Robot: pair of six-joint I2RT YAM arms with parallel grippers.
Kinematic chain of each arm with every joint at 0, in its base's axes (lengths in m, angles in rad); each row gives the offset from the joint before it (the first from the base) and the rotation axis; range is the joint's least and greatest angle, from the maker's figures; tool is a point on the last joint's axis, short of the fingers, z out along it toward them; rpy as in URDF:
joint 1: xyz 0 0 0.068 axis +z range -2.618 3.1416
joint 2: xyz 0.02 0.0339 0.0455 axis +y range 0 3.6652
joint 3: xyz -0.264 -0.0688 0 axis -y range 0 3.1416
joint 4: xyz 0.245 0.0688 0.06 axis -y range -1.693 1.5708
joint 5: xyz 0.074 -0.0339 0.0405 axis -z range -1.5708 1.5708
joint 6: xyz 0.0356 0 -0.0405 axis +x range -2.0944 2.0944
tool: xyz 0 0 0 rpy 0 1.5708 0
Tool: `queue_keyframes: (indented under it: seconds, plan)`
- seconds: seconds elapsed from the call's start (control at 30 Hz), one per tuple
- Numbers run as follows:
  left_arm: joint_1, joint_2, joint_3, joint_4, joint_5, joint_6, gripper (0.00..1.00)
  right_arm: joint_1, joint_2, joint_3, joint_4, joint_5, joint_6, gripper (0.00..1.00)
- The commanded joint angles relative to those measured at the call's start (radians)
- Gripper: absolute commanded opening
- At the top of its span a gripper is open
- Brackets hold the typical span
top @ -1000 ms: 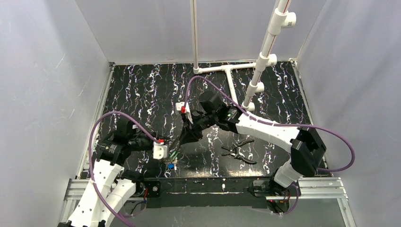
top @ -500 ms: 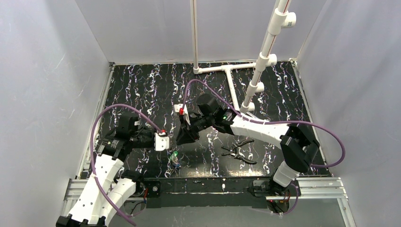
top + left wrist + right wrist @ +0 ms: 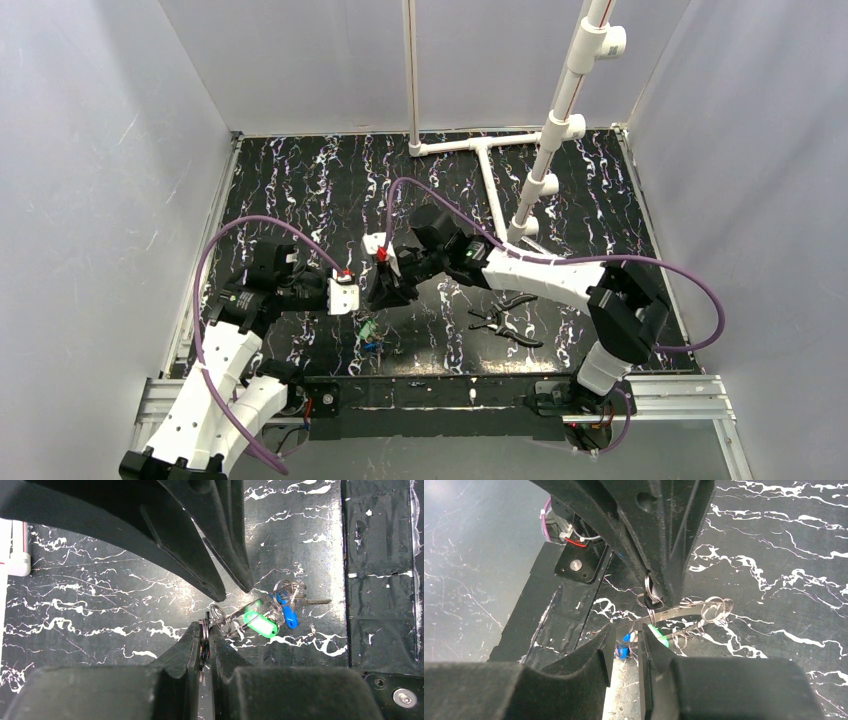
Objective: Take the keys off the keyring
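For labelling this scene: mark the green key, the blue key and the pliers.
green key [image 3: 260,623]: left wrist view, on its green plastic head.
blue key [image 3: 289,616]: left wrist view, on its blue plastic head.
pliers [image 3: 497,320]: top external view, near the pivot where the handles meet.

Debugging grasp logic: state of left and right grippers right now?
Left gripper: jaws shut on the thin silvery metal keyring.
Right gripper: jaws open, nothing clearly held.
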Motion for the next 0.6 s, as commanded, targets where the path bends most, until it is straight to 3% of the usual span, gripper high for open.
queue_keyframes:
  seconds: [0.0,0.27,0.57]
  plan:
    - [-0.004,-0.016,0.036,0.002,0.046,0.006,0.0,0.017,0.023,0.044,0.012,-0.012,-0.052,0.31]
    - [-0.004,-0.028,0.028,0.0,0.059,0.02,0.0,0.016,0.026,0.064,-0.026,0.013,-0.08,0.32]
    - [-0.004,-0.044,0.021,-0.027,0.073,0.057,0.0,-0.036,-0.002,0.113,-0.137,-0.004,-0.114,0.42]
